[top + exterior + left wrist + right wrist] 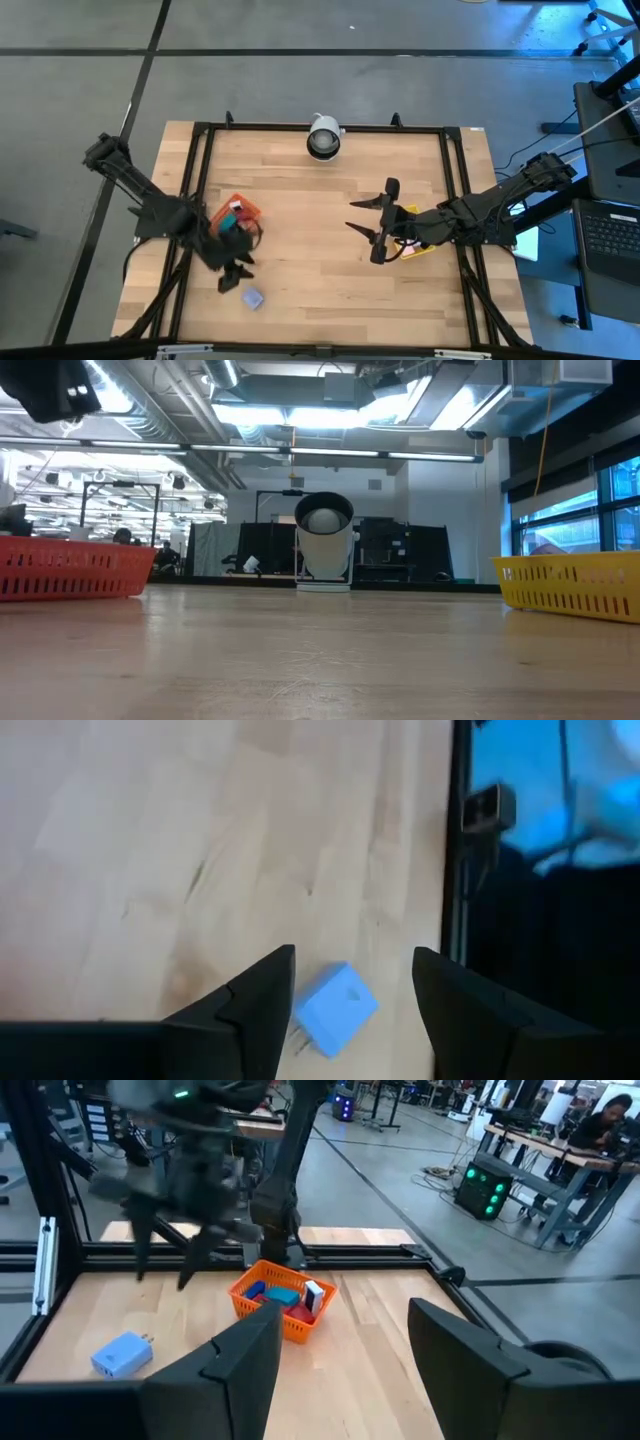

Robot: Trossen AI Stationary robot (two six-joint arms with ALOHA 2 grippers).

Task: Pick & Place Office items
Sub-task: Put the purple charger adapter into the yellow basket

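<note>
A light blue block (pixel 335 1008) with two small metal prongs lies flat on the wood near the table's near edge; it also shows as the blue block (pixel 252 298) and the blue block (pixel 122 1353). My left gripper (pixel 352 955) hangs open over it, one finger on each side, apart from it; from above, my left gripper (pixel 236 275) stands just beside it. The orange tray (pixel 245 207) holds several items, among them blue, teal, red and a white-labelled one (pixel 315 1295). My right gripper (pixel 352 214) waits open at mid-table, to the right.
The yellow tray (pixel 415 247) sits under my right arm by the table's right edge. A white round lamp stands at the far edge. A black frame rail (pixel 197 180) borders the table. Bare wood lies between the two trays.
</note>
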